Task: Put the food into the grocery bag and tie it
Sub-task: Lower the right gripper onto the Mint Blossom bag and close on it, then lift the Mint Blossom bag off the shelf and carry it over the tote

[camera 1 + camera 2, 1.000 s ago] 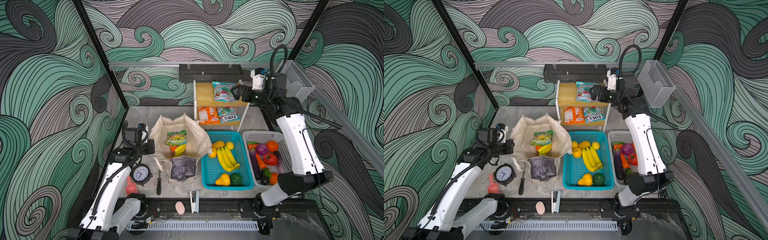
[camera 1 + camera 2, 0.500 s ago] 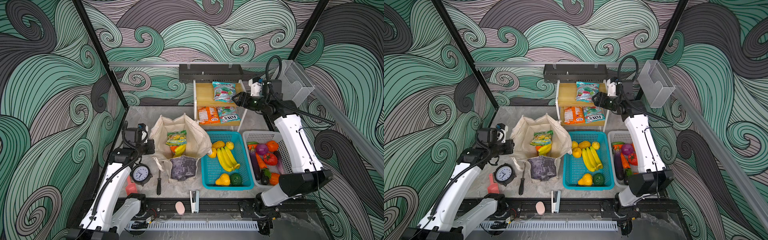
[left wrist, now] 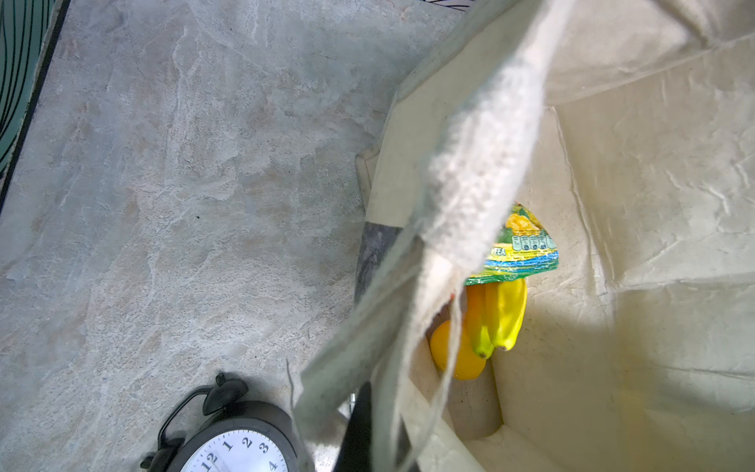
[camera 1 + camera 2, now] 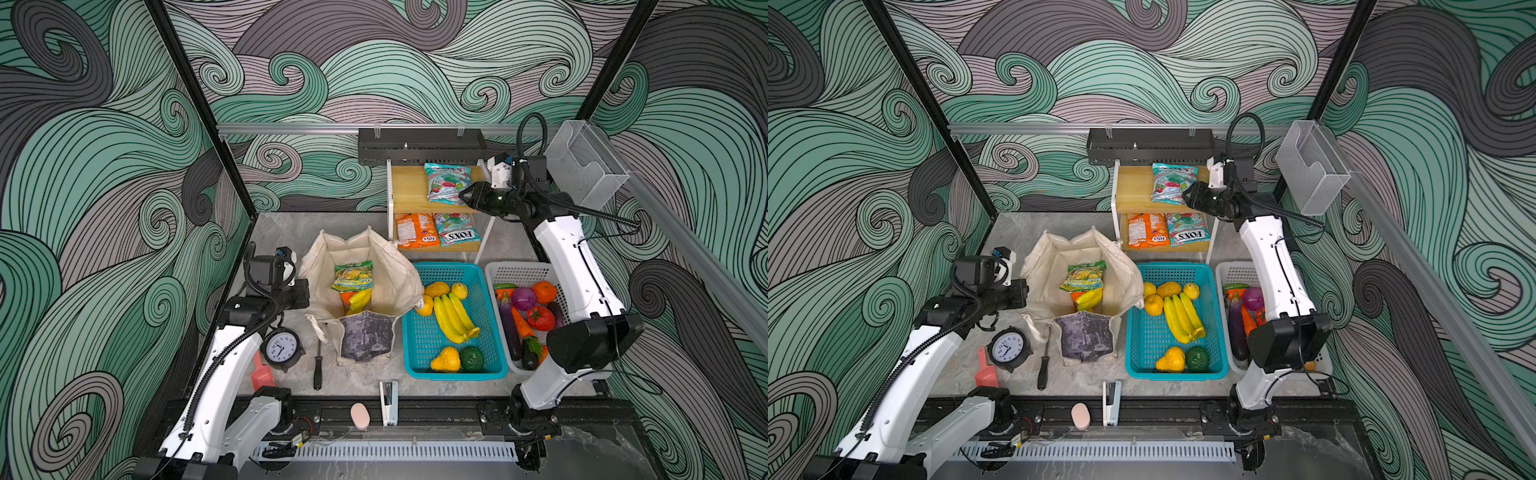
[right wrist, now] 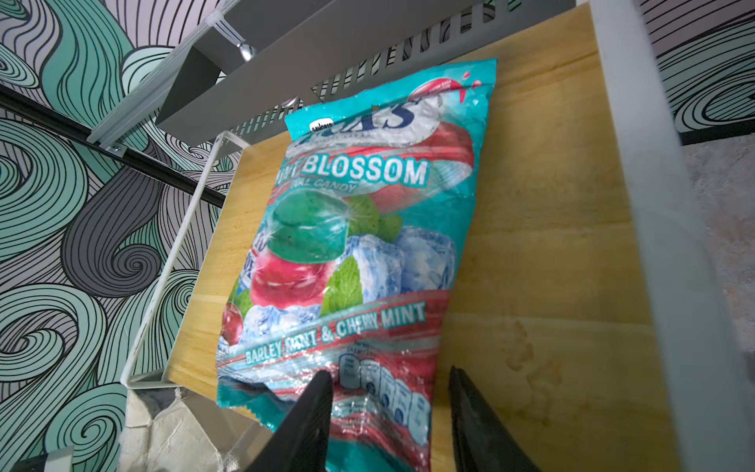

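Pinching bag [image 4: 390,266] rim with left gripper [image 4: 306,293], clamped shut; loaded beside it: yellow-green packet [image 4: 353,276], bananas [image 4: 360,299]. To load: fruit [image 4: 455,318] in basket [image 4: 451,266]. Straddling teal-red packet [image 5: 347,245] on shelf [image 5: 531,245] with right gripper [image 5: 388,404], half open, not gripping. Tying pending.

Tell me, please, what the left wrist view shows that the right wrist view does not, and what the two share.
Only the left wrist view: inside the grocery bag, a yellow-green candy packet, bananas and a round orange-yellow fruit; the bag's strap handle across the foreground; an alarm clock.
Only the right wrist view: a teal-red Mint Blossom candy packet on a wooden shelf, the right gripper's jaws apart over its near edge.
Both: the grey tabletop and the swirl-patterned wall.
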